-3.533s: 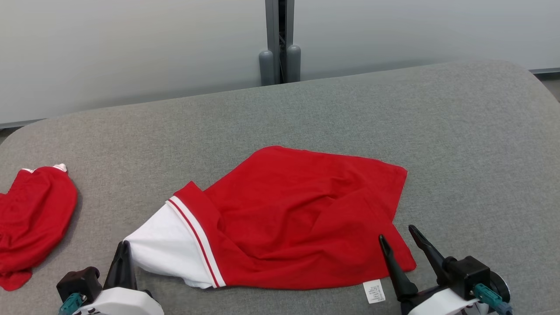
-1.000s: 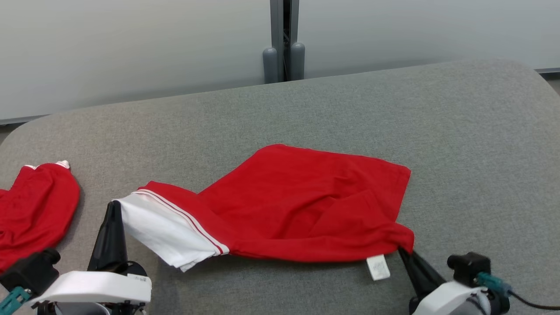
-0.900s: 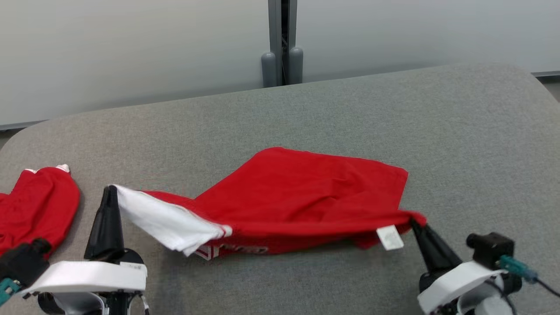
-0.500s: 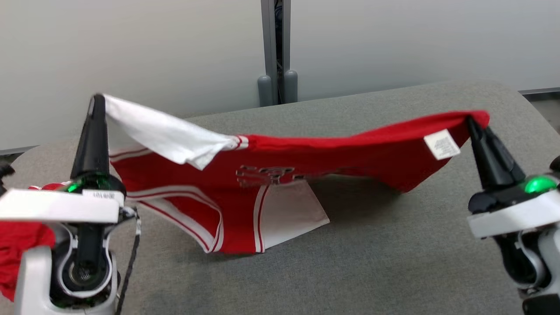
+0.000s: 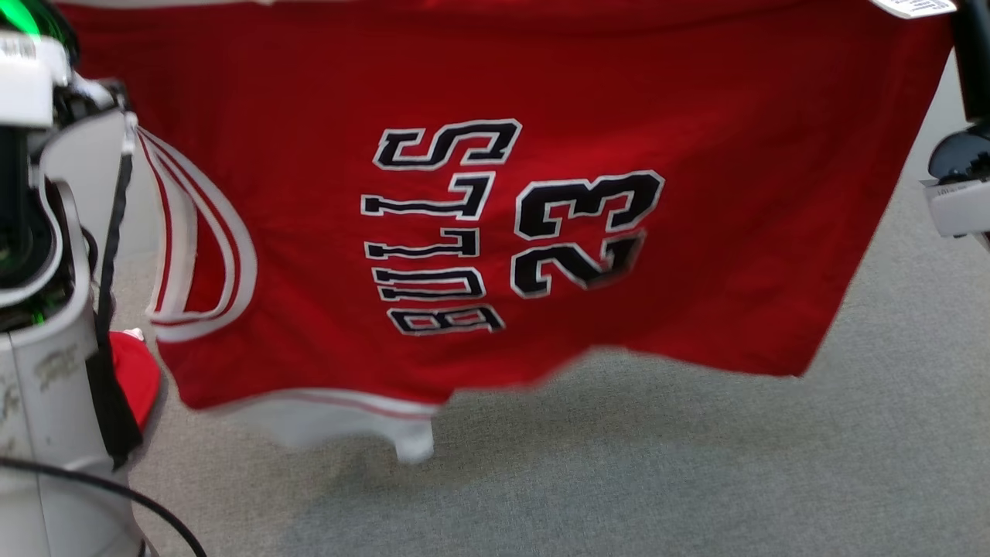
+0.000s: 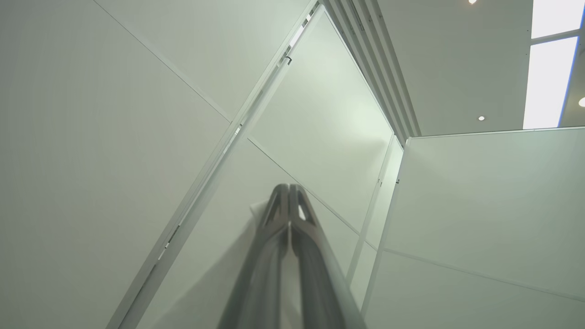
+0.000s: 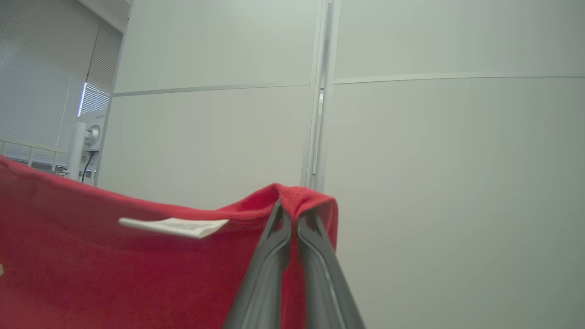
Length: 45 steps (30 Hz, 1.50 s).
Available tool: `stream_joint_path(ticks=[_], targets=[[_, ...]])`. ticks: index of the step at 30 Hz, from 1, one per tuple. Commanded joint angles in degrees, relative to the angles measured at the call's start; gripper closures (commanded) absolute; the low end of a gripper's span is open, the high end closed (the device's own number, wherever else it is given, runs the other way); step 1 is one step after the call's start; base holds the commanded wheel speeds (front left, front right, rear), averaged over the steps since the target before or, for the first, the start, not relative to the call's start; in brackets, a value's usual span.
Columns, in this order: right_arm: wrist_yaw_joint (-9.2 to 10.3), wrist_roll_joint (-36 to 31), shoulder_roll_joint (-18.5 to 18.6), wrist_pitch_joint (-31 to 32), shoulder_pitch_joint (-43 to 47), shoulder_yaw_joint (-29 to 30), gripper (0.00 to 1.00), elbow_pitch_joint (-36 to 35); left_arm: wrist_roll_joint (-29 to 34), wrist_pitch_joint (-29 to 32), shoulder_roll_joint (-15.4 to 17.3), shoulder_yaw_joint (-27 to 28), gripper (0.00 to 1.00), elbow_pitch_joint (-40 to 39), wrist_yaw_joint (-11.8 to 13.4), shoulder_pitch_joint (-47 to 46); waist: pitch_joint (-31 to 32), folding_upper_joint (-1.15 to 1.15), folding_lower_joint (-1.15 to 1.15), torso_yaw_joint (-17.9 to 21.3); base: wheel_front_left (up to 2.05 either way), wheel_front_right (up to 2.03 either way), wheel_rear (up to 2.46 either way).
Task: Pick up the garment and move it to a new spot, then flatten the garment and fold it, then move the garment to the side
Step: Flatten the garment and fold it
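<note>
From the head view, the red basketball jersey with white sleeves and trim and black "BULLS 23" lettering (image 5: 495, 232) hangs spread out in the air. Its lettering is turned sideways and its lower edge is clear of the grey fabric-covered table (image 5: 696, 480). The pale left arm (image 5: 35, 333) stands at one end of it and the right arm (image 5: 959, 205) at the other. A second bunched red cloth (image 5: 135, 371) lies on the table just behind the left arm.

In the left wrist view, the left gripper (image 6: 289, 188) points up at pale wall panels (image 6: 114, 114). Its two fingers are pressed together, and a white edge of the jersey is pinched between them.

In the right wrist view, the right gripper (image 7: 292, 208) is closed tight on a red corner of the jersey, which folds over the fingertips. A white care label (image 7: 173, 225) sticks out from the top edge just beside it.
</note>
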<state>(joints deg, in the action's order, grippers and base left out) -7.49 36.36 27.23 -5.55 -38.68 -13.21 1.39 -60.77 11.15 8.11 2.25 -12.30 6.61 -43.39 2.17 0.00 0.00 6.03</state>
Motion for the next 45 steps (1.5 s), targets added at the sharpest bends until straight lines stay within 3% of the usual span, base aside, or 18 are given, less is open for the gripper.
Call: stream_joint_path(ticks=[1,8,14,21,25,30,37,41,45], targets=[[0.0,0.08,0.27,1.0,-1.28,-0.9,1.0,1.23,0.94,0.16,0.64,-0.24,1.0,1.76,0.34,-1.69,-0.18,0.0,0.0,0.02,0.0,0.0,0.0],[0.0,0.15,-1.69,2.29,-7.56,-6.35,1.0,10.19,5.38,-2.0,3.13,-2.12,1.0,15.04,-2.13,-7.5,-3.28,0.0,0.0,-0.14,0.0,0.0,0.0],[0.0,-0.57,-4.8,1.61,-18.68,-10.56,1.0,22.6,11.4,-6.78,4.31,-5.72,1.0,29.52,-5.43,-17.91,-11.72,0.0,0.0,-0.72,0.0,0.0,0.0],[0.0,-3.54,-8.29,-4.2,-38.52,-13.15,1.0,37.54,17.64,-15.31,3.54,-9.72,1.0,45.36,-10.49,-38.47,-25.96,0.0,0.0,-1.61,0.0,0.0,0.0],[0.0,-6.15,-10.28,-8.48,-48.85,-12.81,1.0,46.27,21.57,-22.78,2.0,-11.8,1.0,53.53,-11.56,-49.37,-32.28,0.0,0.0,-2.04,0.0,0.0,0.0],[0.0,-7.8,-11.8,-9.65,-54.0,-13.22,1.0,51.81,23.35,-25.86,0.38,-12.85,1.0,58.74,-13.16,-55.24,-36.61,0.0,0.0,-3.09,0.0,0.0,0.0],[0.0,-7.38,-11.66,-9.72,-52.32,-13.31,1.0,54.27,19.62,-26.34,-2.25,-11.0,1.0,56.84,-14.11,-49.88,-40.69,0.0,0.0,-5.9,0.0,0.0,0.0],[0.0,-4.82,-10.79,-9.73,-47.64,-14.81,1.0,55.0,14.69,-26.36,-2.73,-11.95,1.0,52.16,-14.15,-40.54,-40.09,0.0,0.0,-7.39,0.0,0.0,0.0],[0.0,0.66,-10.04,-9.11,-41.43,-20.21,1.0,54.82,10.15,-26.38,-2.3,-15.39,1.0,48.58,-14.17,-29.72,-37.65,0.0,0.0,-8.27,0.0,0.0,0.0]])
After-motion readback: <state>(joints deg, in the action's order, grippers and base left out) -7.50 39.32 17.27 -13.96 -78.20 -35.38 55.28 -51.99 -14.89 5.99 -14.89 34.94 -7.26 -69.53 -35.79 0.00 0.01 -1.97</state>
